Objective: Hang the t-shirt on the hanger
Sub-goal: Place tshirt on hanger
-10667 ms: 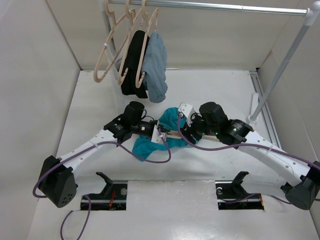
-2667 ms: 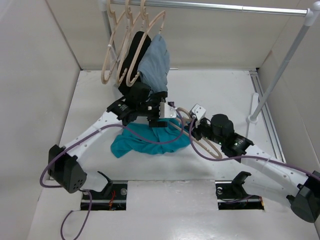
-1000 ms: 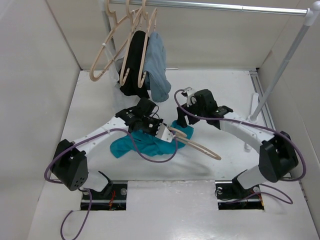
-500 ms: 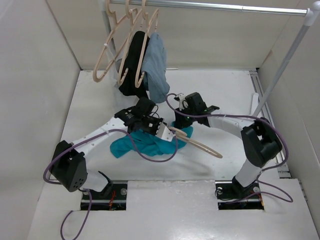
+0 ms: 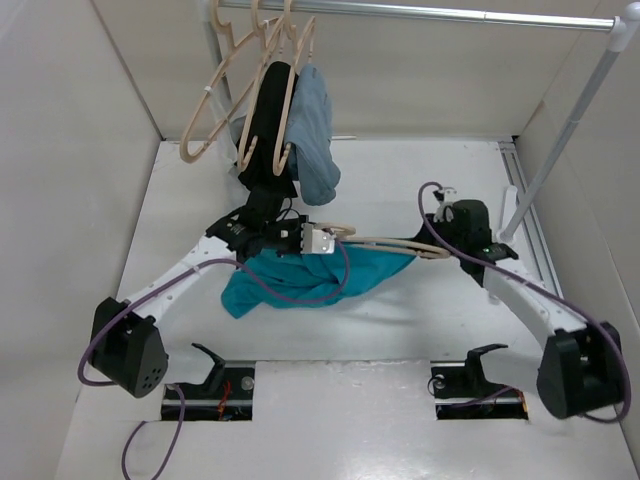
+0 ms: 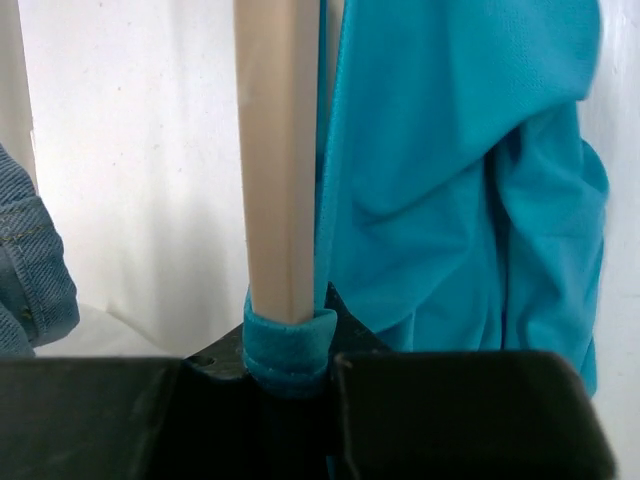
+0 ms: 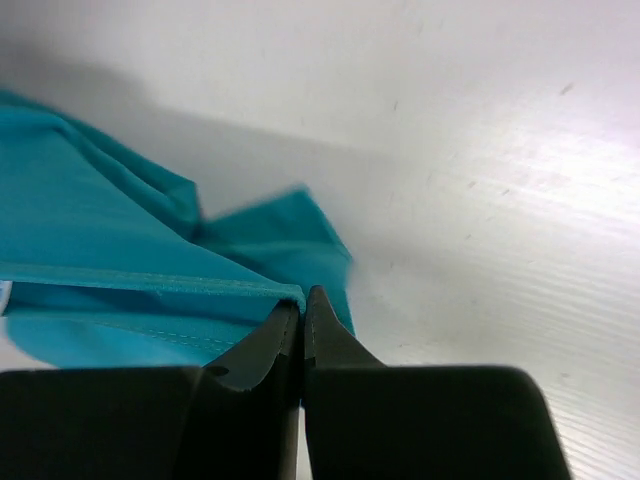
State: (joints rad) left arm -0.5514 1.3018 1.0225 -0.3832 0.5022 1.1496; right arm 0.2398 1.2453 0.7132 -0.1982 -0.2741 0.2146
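Your left gripper [image 5: 318, 240] clamps hanger [image 5: 378, 240] and t-shirt [image 5: 300, 276] hem; your right gripper [image 7: 302, 310] pinches its edge. Right arm has swung out right, spreading the t-shirt.

T-shirt [image 5: 300, 280]: plain teal, no print; hem stitched in matching thread. 
Hanger [image 5: 385, 243]: pale beige, uniform. 
Left gripper [image 6: 285, 370] and right gripper [image 7: 301, 310]: matte black. 
Arms [image 5: 180, 285]: white links, black joints. 
Cables [image 5: 422, 200]: purple. 
Worktop [image 5: 400, 330]: white, faint scuffs. 
Above the t-shirt: rail [image 5: 430, 12] silver-grey; black garment [image 5: 268, 120] solid, unpatterned; grey-blue garment [image 5: 315, 125], reading denim-blue with stitched seams in the left wrist view; spare hangers [image 5: 205, 125] the same beige.
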